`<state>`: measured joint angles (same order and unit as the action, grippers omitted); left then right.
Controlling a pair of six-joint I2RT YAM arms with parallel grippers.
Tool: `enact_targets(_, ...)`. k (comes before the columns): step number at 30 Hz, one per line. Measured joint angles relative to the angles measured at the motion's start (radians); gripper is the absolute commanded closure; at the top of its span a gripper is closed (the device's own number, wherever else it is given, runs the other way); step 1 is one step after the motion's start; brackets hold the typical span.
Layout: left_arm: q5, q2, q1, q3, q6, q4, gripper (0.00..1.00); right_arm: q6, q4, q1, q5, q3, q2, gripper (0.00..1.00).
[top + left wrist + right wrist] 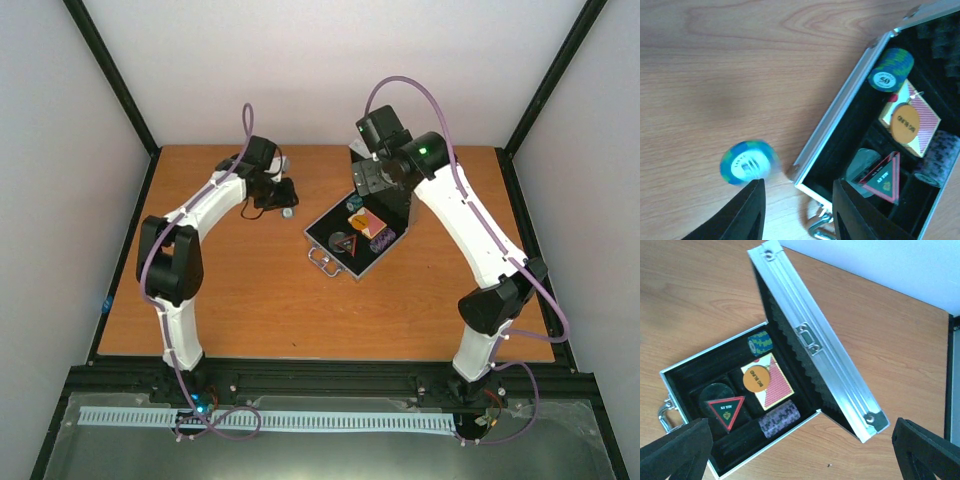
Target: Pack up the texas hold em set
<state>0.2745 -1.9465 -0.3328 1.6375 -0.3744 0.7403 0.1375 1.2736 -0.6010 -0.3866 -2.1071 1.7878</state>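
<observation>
Case point(840, 107) on table point(250, 310), card pack point(929, 121) inside, loose chip point(747, 161) left of it

Overhead view faces down; both wrist views look closely onto the case point(842, 107).

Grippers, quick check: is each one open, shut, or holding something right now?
Left gripper: partly open, holding nothing; a blue chip lies loose just ahead of it.
Right gripper: wide open, holding nothing, above the open case.
</observation>
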Motion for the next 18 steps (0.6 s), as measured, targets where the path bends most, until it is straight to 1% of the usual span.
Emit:
enact_targets(11, 0.032, -0.063, -0.080, 0.057, -0.085, -0.067, 0.73, 0.027, 0.019, 0.032, -0.041, -0.002, -0.026, 0.00)
enact_targets(13, 0.031, -0.079, -0.085, 0.066, -0.095, -0.074, 0.67, 0.027, 0.023, 0.034, -0.043, -0.002, -0.029, 0.00)
enact_targets(15, 0.019, -0.084, -0.086, 0.069, -0.099, -0.071, 0.55, 0.026, 0.025, 0.035, -0.041, -0.002, -0.031, 0.00)
enact_targets(18, -0.010, -0.084, -0.087, 0.075, -0.095, -0.061, 0.42, 0.027, 0.025, 0.035, -0.030, 0.002, -0.035, 0.00)
